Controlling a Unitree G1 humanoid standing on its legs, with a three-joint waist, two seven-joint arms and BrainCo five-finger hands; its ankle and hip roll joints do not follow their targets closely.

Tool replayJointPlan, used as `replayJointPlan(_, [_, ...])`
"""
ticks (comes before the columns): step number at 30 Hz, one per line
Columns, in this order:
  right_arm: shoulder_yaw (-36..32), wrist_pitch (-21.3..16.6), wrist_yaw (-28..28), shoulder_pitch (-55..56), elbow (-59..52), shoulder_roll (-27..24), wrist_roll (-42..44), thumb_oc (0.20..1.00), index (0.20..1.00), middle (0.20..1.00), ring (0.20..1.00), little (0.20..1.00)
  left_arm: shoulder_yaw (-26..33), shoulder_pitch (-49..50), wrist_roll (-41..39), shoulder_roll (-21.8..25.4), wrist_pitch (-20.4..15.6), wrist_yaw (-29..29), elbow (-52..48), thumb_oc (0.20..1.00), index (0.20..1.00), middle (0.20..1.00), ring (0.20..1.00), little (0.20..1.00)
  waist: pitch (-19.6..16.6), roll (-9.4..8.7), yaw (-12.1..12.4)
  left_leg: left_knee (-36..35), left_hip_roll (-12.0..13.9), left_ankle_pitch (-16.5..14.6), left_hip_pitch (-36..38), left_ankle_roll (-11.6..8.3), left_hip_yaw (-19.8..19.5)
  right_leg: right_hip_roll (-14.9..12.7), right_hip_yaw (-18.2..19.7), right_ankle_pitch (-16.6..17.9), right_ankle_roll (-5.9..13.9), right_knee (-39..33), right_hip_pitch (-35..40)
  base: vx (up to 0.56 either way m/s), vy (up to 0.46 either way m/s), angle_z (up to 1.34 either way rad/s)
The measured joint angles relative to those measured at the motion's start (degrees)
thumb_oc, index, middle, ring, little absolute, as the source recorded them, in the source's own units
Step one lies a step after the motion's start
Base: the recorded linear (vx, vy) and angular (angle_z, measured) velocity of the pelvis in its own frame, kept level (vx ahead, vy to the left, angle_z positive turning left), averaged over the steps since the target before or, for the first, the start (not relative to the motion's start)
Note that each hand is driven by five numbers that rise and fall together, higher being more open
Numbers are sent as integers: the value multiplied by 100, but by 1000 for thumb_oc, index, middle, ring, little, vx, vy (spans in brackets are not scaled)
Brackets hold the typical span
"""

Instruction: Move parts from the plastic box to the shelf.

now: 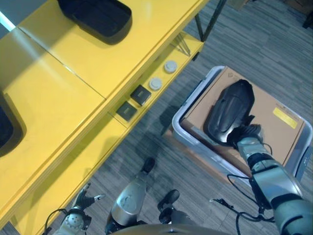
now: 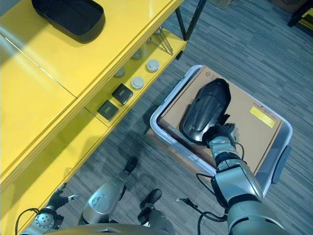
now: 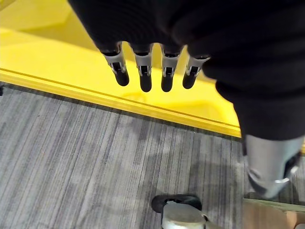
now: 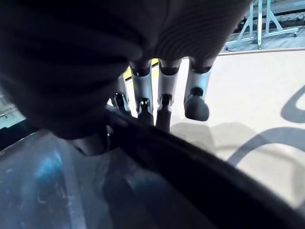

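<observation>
A long black moulded part [image 1: 230, 110] lies on a brown cardboard sheet [image 1: 276, 105] inside the grey plastic box [image 1: 183, 132] on the floor at the right. My right hand [image 1: 247, 137] is at the part's near end, and in the right wrist view its fingers [image 4: 143, 90] curl over the part's dark rim [image 4: 190, 167]. The yellow shelf [image 1: 98, 63] runs along the left, with another black part [image 1: 98, 17] on its top at the back. My left hand [image 1: 83, 199] hangs low at the lower left beside the shelf, its fingers [image 3: 143, 71] straight and holding nothing.
A third black part [image 1: 5, 129] pokes in at the shelf's left edge. The lower shelf level holds two small black boxes [image 1: 141, 94] and several white round discs [image 1: 155, 83]. Grey carpet [image 1: 146, 142] lies between shelf and box.
</observation>
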Motion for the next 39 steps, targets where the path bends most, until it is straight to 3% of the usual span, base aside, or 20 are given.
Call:
replayJointPlan(6, [-225, -242, -16, 309, -325, 160, 524, 200, 200, 200, 200, 200, 21, 5, 5, 12, -174, 128, -345, 1000, 1000, 1000, 1000, 1000, -25, -22, -126, -88, 7, -51, 437, -63, 31, 70, 25, 160, -41, -405, 559, 54, -82, -4])
replayJointPlan(11, [-719, -222, -523, 918, -2979, 159, 717, 200, 200, 200, 200, 200, 527, 153, -157, 76, -143, 81, -1615, 1000, 1000, 1000, 1000, 1000, -75, -75, -388, -151, 96, -46, 735, -4, 222, 123, 178, 227, -68, -454, 773, 15, -45, -17])
replayJointPlan(16, [-1281, -325, -760, 1345, -4078, 190, 710, 200, 200, 200, 200, 200, 712, 129, -255, 123, 22, -203, -2689, 1000, 1000, 1000, 1000, 1000, -353, -168, -578, -308, 121, -84, 1125, -16, 366, 103, 347, 210, -45, -454, 1016, 32, -46, -16])
replayJointPlan(18, [-1356, -249, -797, 1495, -4539, 184, 711, 200, 200, 200, 200, 200, 709, 71, -420, 71, 182, -459, -2881, 1000, 1000, 1000, 1000, 1000, -679, -183, -870, -394, 138, -103, 1239, 20, 500, 87, 475, 225, -54, -456, 1031, 28, -23, -36])
replayJointPlan(21, [-1364, -209, -812, 1760, -5244, 262, 709, 200, 200, 200, 200, 200, 704, 34, -904, -133, 375, -707, -3147, 1000, 1000, 1000, 1000, 1000, -853, -128, -1204, -399, 163, -148, 1398, 75, 672, 73, 667, 229, -59, -462, 1092, 3, -11, -32])
replayJointPlan(24, [-1460, -63, -592, 2310, -5967, 347, 698, 200, 200, 200, 200, 200, 712, -153, -1612, -177, 634, -949, -4586, 1000, 1000, 1000, 1000, 1000, -955, -7, -1440, -399, 196, -166, 1454, 99, 834, 78, 829, 270, -75, -461, 1075, 9, -6, -32])
replayJointPlan(26, [-1364, 9, -410, 2580, -5965, 495, 503, 200, 200, 200, 200, 200, 753, -627, -2071, -200, 1027, -961, -5214, 1000, 1000, 1000, 1000, 1000, -1027, 106, -1615, -403, 210, -181, 1514, 114, 950, 73, 918, 283, -73, -481, 1106, 17, -1, -25])
replayJointPlan(27, [-1230, 47, -259, 2645, -5890, 535, 475, 200, 200, 200, 200, 200, 792, -939, -2217, -241, 1100, -971, -5242, 1000, 1000, 1000, 1000, 1000, -1087, 183, -1677, -402, 220, -196, 1522, 109, 985, 79, 968, 307, -70, -462, 1085, 22, 15, -29])
replayJointPlan(28, [-944, 162, -39, 2646, -5584, 593, 411, 200, 200, 200, 200, 200, 780, -1476, -2416, -375, 1363, -918, -5201, 1000, 1000, 1000, 1000, 1000, -1151, 289, -1835, -403, 233, -194, 1531, 111, 1030, 86, 983, 326, -78, -458, 1081, 29, 26, -25])
replayJointPlan(30, [-359, 208, 250, 2622, -5211, 779, 247, 200, 200, 200, 200, 200, 636, -2049, -2898, -681, 1853, -633, -5109, 1000, 1000, 1000, 1000, 1000, -1182, 340, -1904, -403, 286, -180, 1581, 132, 1117, 129, 1065, 333, -88, -461, 1090, 29, 23, -21])
replayJointPlan(39, [409, 279, 549, 1954, -5002, 1079, -188, 200, 200, 200, 200, 200, 217, -2295, -3010, -854, 2877, -375, -4174, 1000, 1000, 1000, 1000, 1000, -1201, 347, -1923, -403, 294, -195, 1596, 143, 1167, 126, 1123, 332, -94, -458, 1087, 12, 6, -2])
